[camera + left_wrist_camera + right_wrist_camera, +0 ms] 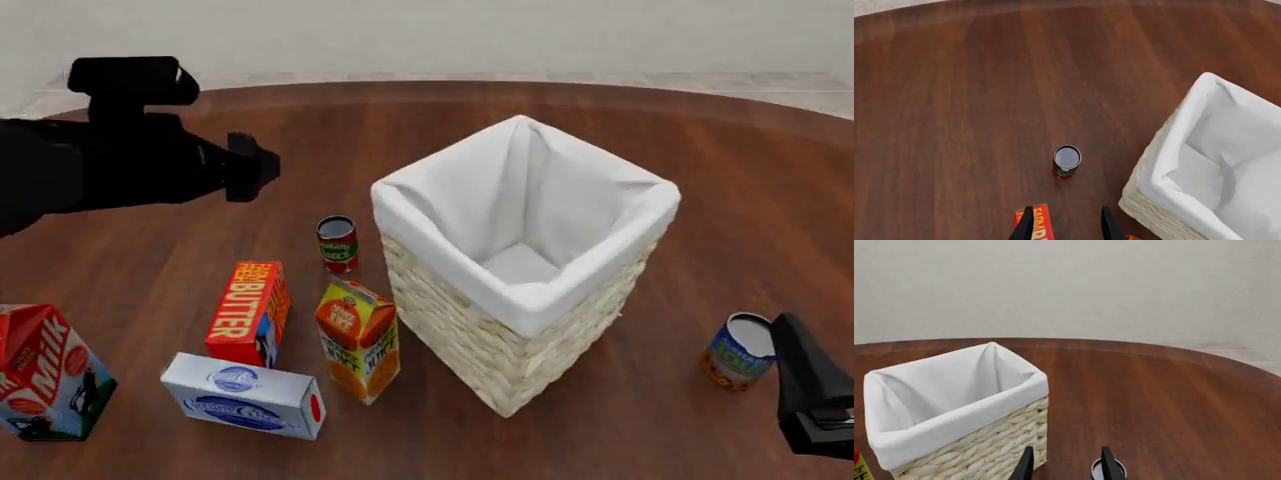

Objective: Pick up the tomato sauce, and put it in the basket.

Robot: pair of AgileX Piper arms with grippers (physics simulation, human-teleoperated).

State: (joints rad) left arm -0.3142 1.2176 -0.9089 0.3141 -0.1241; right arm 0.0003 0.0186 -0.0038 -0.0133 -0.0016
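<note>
The tomato sauce is a small red can with a silver top, upright on the wooden table just left of the basket. The left wrist view shows the tomato sauce from above, beyond my left gripper, whose fingers are open with nothing between them. From the front, my left gripper hovers high, to the left of and behind the can. The basket is tall, woven and lined with white cloth. My right gripper is low at the near right, open.
A red butter box, an orange juice carton, a white-and-blue box and a milk carton stand near left of the basket. A blue-and-orange can sits by the right gripper.
</note>
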